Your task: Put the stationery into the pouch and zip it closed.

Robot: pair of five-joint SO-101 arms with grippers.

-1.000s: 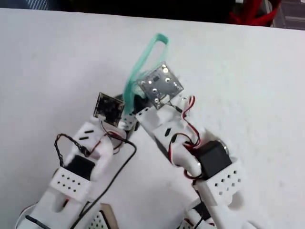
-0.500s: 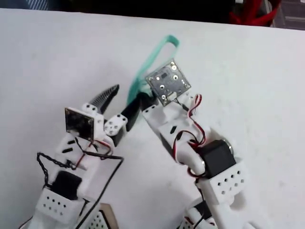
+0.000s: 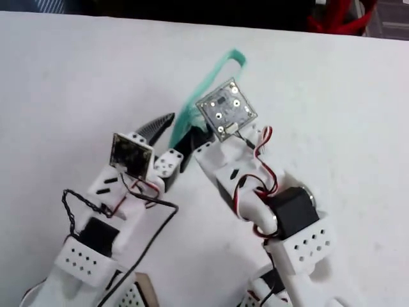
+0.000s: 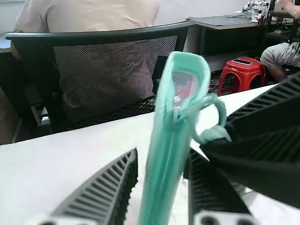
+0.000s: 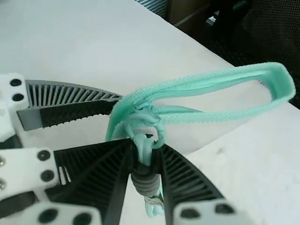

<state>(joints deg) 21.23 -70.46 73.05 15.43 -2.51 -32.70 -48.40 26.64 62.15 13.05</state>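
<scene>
The teal pouch (image 3: pixel 216 73) stands on edge on the white table, slanting away from both arms. My right gripper (image 5: pixel 142 146) is shut on the teal zipper pull (image 5: pixel 140 143) at the pouch's near end. The zipper (image 5: pixel 220 93) gapes in a long loop beyond it. My left gripper (image 4: pixel 161 157) is open, one ribbed finger (image 4: pixel 101 187) on each side of the pouch (image 4: pixel 180 93), close to its walls. From above, the left gripper (image 3: pixel 176 132) sits beside the right arm's camera board (image 3: pixel 225 110), which hides the right fingers. Something red shows through the pouch's far end.
Bare white table (image 3: pixel 332 83) lies all around the pouch. A small wooden-edged object (image 3: pixel 144 284) sits by the left arm's base. Beyond the table's far edge are a black mesh chair (image 4: pixel 93 61) and a red stool (image 4: pixel 241 70).
The left arm backed away from the pouch with its fingers open, then came back so they straddle the near end. The right gripper carried the pouch slightly farther and to the right.
</scene>
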